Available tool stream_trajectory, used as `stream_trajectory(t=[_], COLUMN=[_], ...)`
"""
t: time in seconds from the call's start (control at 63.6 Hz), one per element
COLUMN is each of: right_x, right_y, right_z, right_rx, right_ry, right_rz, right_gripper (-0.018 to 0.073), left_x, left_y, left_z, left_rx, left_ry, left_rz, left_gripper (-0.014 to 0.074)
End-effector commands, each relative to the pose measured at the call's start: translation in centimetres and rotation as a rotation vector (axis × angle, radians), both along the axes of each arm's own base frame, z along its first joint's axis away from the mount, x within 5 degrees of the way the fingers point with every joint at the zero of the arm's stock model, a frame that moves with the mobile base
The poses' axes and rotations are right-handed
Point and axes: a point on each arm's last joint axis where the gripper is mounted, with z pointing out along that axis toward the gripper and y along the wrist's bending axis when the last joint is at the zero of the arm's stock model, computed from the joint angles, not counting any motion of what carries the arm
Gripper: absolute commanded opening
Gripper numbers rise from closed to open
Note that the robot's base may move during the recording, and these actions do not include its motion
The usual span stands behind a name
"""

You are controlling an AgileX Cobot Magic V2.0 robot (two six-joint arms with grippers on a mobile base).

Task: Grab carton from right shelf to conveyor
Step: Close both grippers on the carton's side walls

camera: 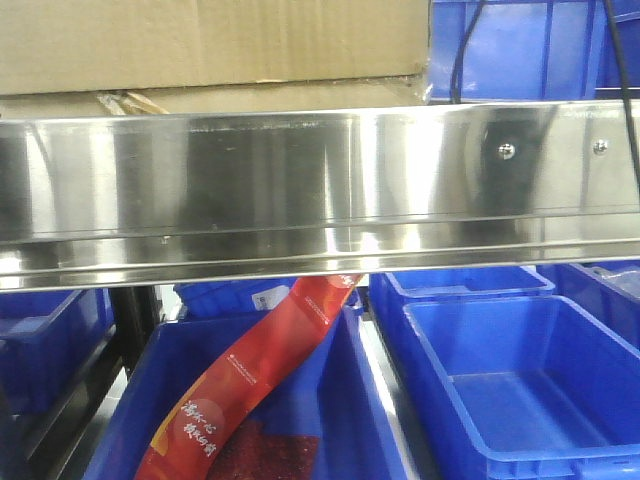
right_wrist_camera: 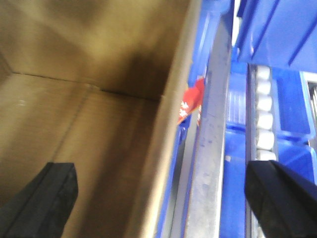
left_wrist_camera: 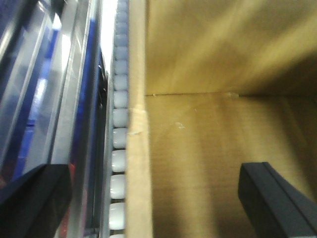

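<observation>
The brown carton (camera: 200, 40) stands at the top left of the front view, above a shiny steel rail (camera: 320, 180). In the left wrist view its open inside (left_wrist_camera: 213, 134) fills the right half, and its left wall (left_wrist_camera: 137, 168) runs between my fingers. My left gripper (left_wrist_camera: 156, 198) is open and straddles that wall, one finger (left_wrist_camera: 34, 203) outside and one (left_wrist_camera: 275, 198) inside. In the right wrist view the carton (right_wrist_camera: 74, 114) fills the left half. My right gripper (right_wrist_camera: 166, 196) is open and straddles the carton's right wall (right_wrist_camera: 163, 163). Neither gripper shows in the front view.
White conveyor rollers (left_wrist_camera: 119, 134) run along the carton's left wall, and more rollers (right_wrist_camera: 265, 114) show at the right. Blue bins (camera: 520, 370) sit below the rail. A long red package (camera: 250, 370) leans in the left bin. A blue crate (camera: 520, 45) stands beside the carton.
</observation>
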Motion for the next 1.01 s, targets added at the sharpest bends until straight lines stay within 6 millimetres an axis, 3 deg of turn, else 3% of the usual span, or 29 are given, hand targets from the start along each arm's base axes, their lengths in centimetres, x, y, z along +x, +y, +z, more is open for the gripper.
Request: stream_trajectory(t=[0.0,0.393,0.503,0.55,0.629,0.707,0.77,0.849,0.99], right_x=[0.3,1.0,1.0,1.0,1.0,1.0,1.0,1.0,0.8], right_y=[-0.4,0.0,0.0,0.0,0.0,0.0,0.0,0.0,-0.1], right_z=[0.2,-1.1,-1.1,-1.1,-1.1,-1.1,-1.1,-1.1,-0.8], right_rx=[-0.003,-0.019,-0.019,-0.021,-0.023,-0.023,-0.023,-0.023,-0.02], right_ry=[-0.023,0.008,0.008,0.012,0.018,0.018,0.018,0.018,0.01], right_rz=[-0.016,-0.016,-0.016,-0.016,-0.016,-0.016,-0.016,-0.016,-0.016], right_gripper=[0.057,0.0565,0.045,0.0342,0.0151,-0.0078,-0.0068,-0.0062,-0.0068], left_x=[0.3,1.1,1.0,1.0,1.0,0.9,0.9,0.9,0.9], left_y=[0.1,0.0,0.0,0.0,0.0,0.0,0.0,0.0,0.1], left_z=[0.0,-1.2,-1.3,-1.3,-1.3,-1.3,-1.3,-1.3,-1.4], left_rx=[0.002,0.006,0.007,0.007,0.007,0.008,0.008,0.006,0.01], left_ry=[-0.009,0.034,0.047,0.051,0.056,0.058,0.058,0.06,0.067], left_rz=[0.001,0.003,0.004,0.005,0.006,0.006,0.006,0.005,0.008], left_gripper=[0.058,0.058,0.0557,0.0517,0.037,0.0122,-0.0058,0.0028,0.0007])
